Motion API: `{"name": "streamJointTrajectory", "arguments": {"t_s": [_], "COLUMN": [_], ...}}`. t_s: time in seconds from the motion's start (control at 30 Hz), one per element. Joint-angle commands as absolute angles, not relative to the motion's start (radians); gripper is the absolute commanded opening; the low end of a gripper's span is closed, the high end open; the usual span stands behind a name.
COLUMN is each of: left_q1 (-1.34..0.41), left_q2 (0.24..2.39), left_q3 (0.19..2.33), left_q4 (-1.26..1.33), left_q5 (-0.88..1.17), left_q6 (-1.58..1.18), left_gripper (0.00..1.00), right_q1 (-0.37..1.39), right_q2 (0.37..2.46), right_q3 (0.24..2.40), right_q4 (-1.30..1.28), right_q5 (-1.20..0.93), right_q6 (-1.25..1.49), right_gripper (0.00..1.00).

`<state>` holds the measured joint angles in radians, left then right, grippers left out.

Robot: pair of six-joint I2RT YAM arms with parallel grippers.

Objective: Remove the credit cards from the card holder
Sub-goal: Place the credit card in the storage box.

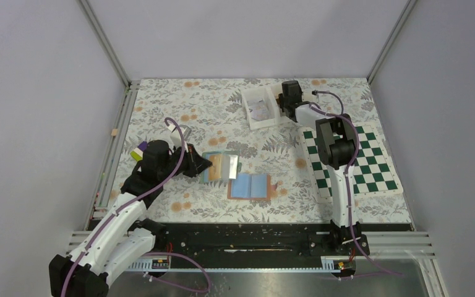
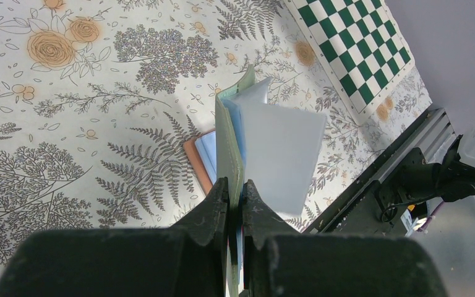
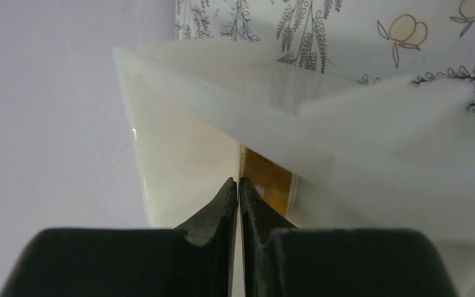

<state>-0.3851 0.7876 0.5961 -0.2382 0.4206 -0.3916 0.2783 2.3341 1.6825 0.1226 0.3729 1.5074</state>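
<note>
Left gripper [image 2: 235, 184]: jaws narrow, pinched on upturned leaves of the card holder [image 2: 278, 151], with a grey-green sheet [image 2: 227, 142] among them. Another holder lies open and flat at the centre of the top view. Right gripper [image 3: 240, 180]: fingers all but together, nothing seen between them, tips over the white tray [image 1: 255, 121] at upper centre. An amber flat piece [image 3: 271, 176] sits just beyond the tips; contact unclear. Credit cards [image 1: 260, 111]: purplish and silvery pieces lie in the tray's left compartment. Judgement: partly done. The grey-green sheet is the cover of the held holder; its pockets are unreadable.
</note>
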Motion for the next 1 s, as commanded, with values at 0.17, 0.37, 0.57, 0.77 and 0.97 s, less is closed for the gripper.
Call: {"name": "streamJointTrajectory", "arguments": {"t_s": [0.17,0.37,0.57,0.77,0.97], "left_q1": [-0.388,-0.389,-0.39,-0.391,-0.389], "left_q2": [0.785,0.769,0.751,0.727,0.703], "left_q3": [0.629,0.628,0.622,0.61,0.614], "left_q4": [-0.175,-0.173,-0.167,-0.147,-0.119], "left_q5": [0.426,0.429,0.43,0.455,0.5], "left_q6": [-0.385,-0.386,-0.392,-0.405,-0.482], "left_gripper": [0.0,0.0,0.0,0.0,0.0], "right_q1": [0.261,0.253,0.242,0.21,0.195], "right_q2": [2.374,2.321,2.169,1.916,1.614], "right_q3": [1.799,1.781,1.673,1.456,1.13], "right_q4": [-0.058,-0.081,-0.037,0.108,0.394], "right_q5": [0.369,0.364,0.372,0.259,-0.174], "right_q6": [1.502,1.459,1.338,1.162,0.979], "right_gripper": [0.2,0.3,0.4,0.45,0.45]}}
